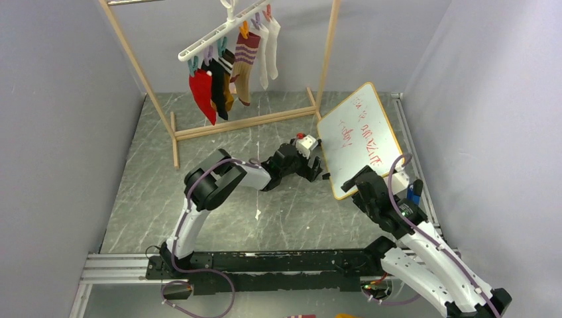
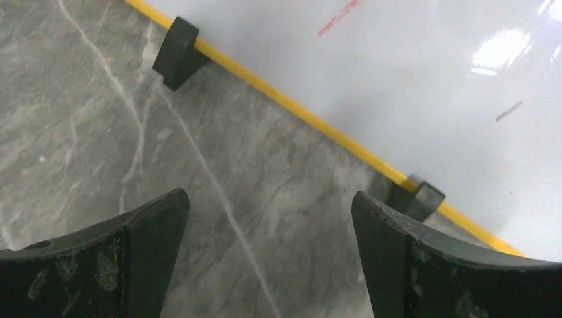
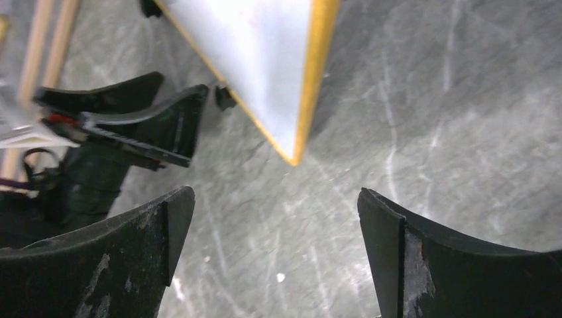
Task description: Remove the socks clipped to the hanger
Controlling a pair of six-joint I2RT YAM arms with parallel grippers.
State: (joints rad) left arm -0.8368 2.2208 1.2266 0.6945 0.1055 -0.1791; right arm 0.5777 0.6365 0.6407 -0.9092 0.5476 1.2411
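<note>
Left jaws are spread wide with nothing between them, low over the grey marbled desk point(image 2: 232, 165). They sit right beside the yellow-edged whiteboard point(image 2: 397, 79) and its black feet point(image 2: 175, 53). Right jaws gape just as wide, empty too. We see the whiteboard's corner just ahead of them, and the left arm's fingers point(image 3: 179, 122) off to one side.

From above, the left arm point(image 1: 219, 182) lies folded across the middle of the desk, its tip at the board's left edge. The right arm point(image 1: 397, 218) reaches in by the board's near corner.

Far at the back, well apart from both arms, the white hanger point(image 1: 222, 33) hangs tilted in the wooden rack point(image 1: 238, 124). All six socks are clipped on: red sock point(image 1: 202, 96), black sock point(image 1: 219, 96), mustard-yellow sock point(image 1: 230, 99), maroon-and-cream striped sock point(image 1: 244, 63) and two long white socks point(image 1: 264, 63).
</note>
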